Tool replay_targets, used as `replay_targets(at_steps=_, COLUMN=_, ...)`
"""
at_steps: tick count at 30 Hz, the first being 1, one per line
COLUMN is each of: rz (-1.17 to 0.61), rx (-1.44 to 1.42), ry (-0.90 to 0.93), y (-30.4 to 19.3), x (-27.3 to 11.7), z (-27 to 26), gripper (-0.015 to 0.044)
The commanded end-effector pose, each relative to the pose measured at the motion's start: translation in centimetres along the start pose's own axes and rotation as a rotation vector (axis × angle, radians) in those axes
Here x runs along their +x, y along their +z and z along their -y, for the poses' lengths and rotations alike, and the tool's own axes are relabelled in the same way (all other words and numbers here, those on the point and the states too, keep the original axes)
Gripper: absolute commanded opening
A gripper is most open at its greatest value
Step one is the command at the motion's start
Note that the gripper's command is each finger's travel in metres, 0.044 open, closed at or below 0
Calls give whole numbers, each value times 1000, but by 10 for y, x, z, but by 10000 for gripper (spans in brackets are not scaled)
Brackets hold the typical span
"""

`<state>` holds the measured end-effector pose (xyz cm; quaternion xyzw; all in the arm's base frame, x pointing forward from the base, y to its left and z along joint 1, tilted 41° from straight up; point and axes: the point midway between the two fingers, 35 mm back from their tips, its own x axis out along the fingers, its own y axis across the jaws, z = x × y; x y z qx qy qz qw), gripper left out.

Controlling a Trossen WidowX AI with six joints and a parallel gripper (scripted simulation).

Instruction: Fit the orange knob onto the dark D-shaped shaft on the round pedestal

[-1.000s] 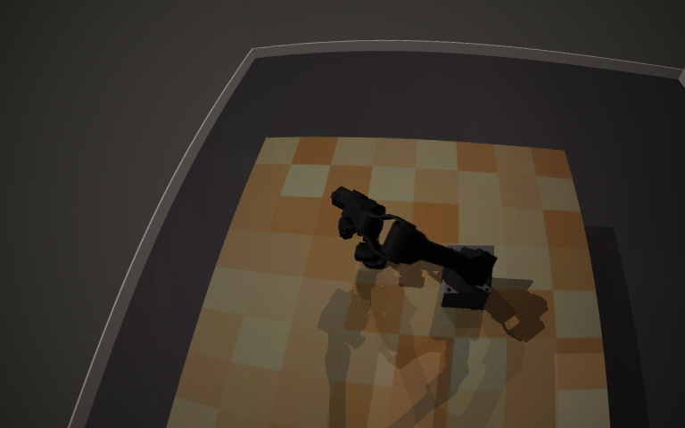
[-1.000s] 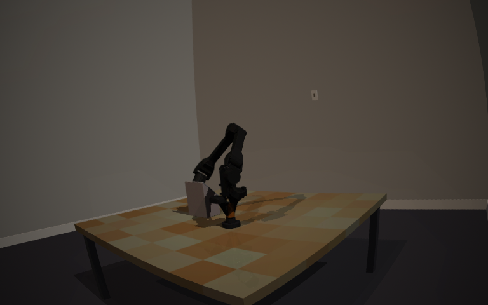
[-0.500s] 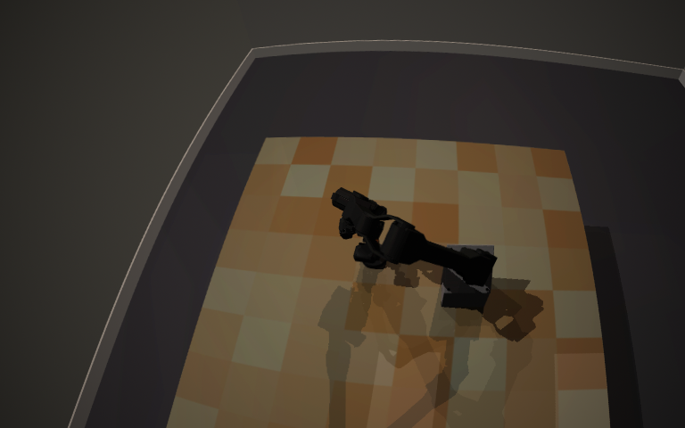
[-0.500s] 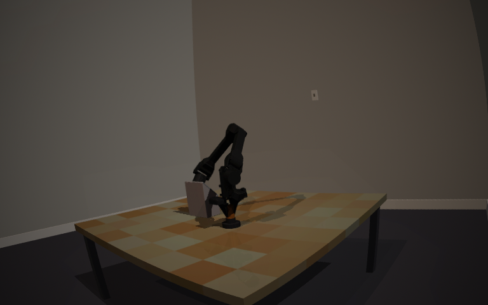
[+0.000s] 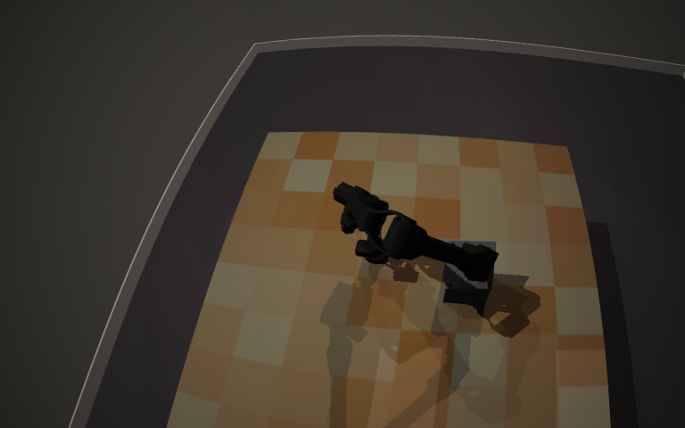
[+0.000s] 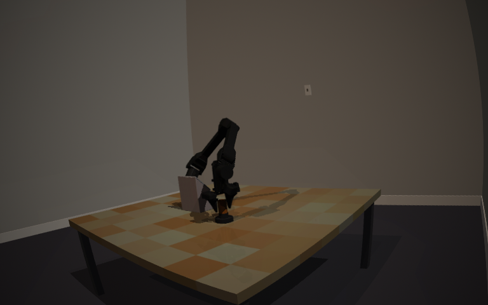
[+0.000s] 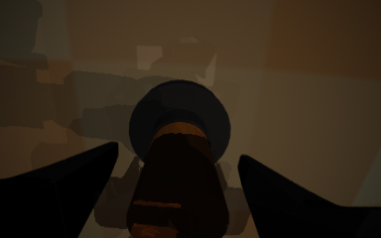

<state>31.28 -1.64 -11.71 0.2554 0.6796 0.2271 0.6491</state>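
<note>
The orange knob (image 6: 223,206) (image 7: 180,174) stands upright over the round dark pedestal (image 6: 223,219) (image 7: 180,94). In the wrist view a dark raised collar shows between the knob's lower edge and the pedestal's disc; whether the knob is fully down cannot be told. My gripper (image 6: 222,208) (image 7: 180,155) is open around the knob, with a finger on each side and a visible gap to each in the wrist view. The shaft and the knob's hole are hidden. In the top view the arm hides nearly all of the knob and pedestal.
The arm's grey block-shaped base (image 5: 462,296) (image 6: 188,194) stands close beside the pedestal on the checkered table (image 5: 262,330) (image 6: 230,252). The table's near corner is at the front in the exterior view. Shadows of the arm fall across the table top.
</note>
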Motion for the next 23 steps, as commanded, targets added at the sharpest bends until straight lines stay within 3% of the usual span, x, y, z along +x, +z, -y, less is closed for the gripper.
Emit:
replay_targets(at_steps=1, rz=-1, rx=-4, ry=-1, y=0, x=0, z=0, gripper=440)
replay_targets(at_steps=5, rz=0, rx=-4, ry=-1, y=1, x=-4, z=0, gripper=440)
replay_targets(at_steps=10, rz=0, rx=0, ry=-5, y=0, x=-92, z=1, gripper=440)
replay_targets(at_steps=23, rz=0, rx=0, ry=-5, y=5, x=-96, z=5, gripper=440)
